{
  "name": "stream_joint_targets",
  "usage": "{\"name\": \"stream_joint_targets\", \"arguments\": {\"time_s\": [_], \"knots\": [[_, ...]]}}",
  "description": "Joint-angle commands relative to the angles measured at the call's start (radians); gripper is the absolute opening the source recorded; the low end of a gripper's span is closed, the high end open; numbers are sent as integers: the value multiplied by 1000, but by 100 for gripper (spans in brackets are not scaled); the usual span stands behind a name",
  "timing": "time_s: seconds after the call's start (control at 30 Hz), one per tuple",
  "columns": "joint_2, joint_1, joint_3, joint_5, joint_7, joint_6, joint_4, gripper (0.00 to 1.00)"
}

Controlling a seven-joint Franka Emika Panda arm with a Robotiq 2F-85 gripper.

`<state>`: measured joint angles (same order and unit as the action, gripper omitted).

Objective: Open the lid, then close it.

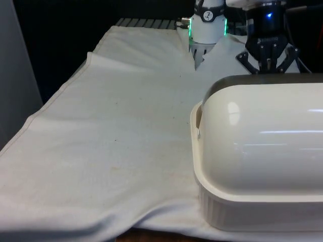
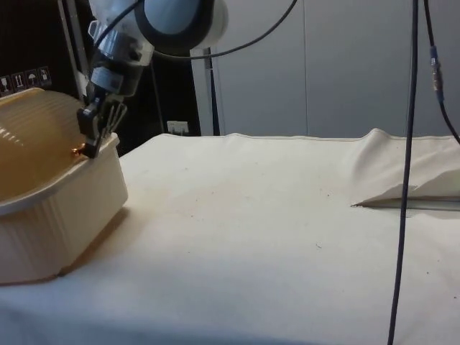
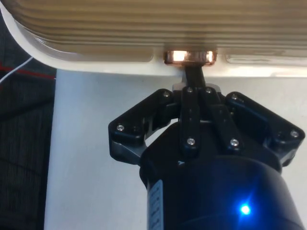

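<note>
White cloth point(image 2: 273, 215) bears bread box point(image 1: 262, 151); end effector point(image 3: 191, 72) seemingly pinches copper handle point(image 3: 189, 57)

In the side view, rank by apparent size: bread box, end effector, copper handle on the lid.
Largest to smallest as they look in the side view:
1. bread box, though it is nearest the camera and cut off by the frame
2. end effector
3. copper handle, a small glint at the fingertips
</note>
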<state>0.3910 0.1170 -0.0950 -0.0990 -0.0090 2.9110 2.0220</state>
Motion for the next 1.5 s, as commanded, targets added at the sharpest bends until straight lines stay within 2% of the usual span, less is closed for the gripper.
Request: {"name": "stream_joint_targets", "arguments": {"time_s": [0.0,0.03,0.07,0.3,0.33,0.37,0.57,0.6,0.63,0.9,0.93,0.97,1.17,1.2,1.23,1.43,1.47], "knots": [[-1,-9,-15,-15,-7,4,-9,0],[0,0,0,0,0,0,-4,0],[-1,-9,-15,-15,-7,4,-12,0],[-7,-9,-13,-13,-6,4,-35,0],[-6,-1,0,0,0,0,-32,0],[-9,-9,-13,-13,-6,4,-37,0],[-21,-8,-12,-13,-5,5,-49,0],[-23,-2,0,0,0,0,-44,0],[-24,-8,-11,-13,-5,5,-50,0],[-31,-9,-11,-13,-6,6,-78,0],[-35,-3,0,0,0,0,-68,0],[-30,-10,-11,-13,-6,6,-83,0],[-17,-11,-11,-12,-6,10,-126,0],[-19,-5,1,0,0,0,-122,0],[-18,-12,-10,-12,-6,10,-126,0],[-32,-14,-3,-9,-5,9,-120,0],[-26,-9,5,0,0,0,-127,0]]}}
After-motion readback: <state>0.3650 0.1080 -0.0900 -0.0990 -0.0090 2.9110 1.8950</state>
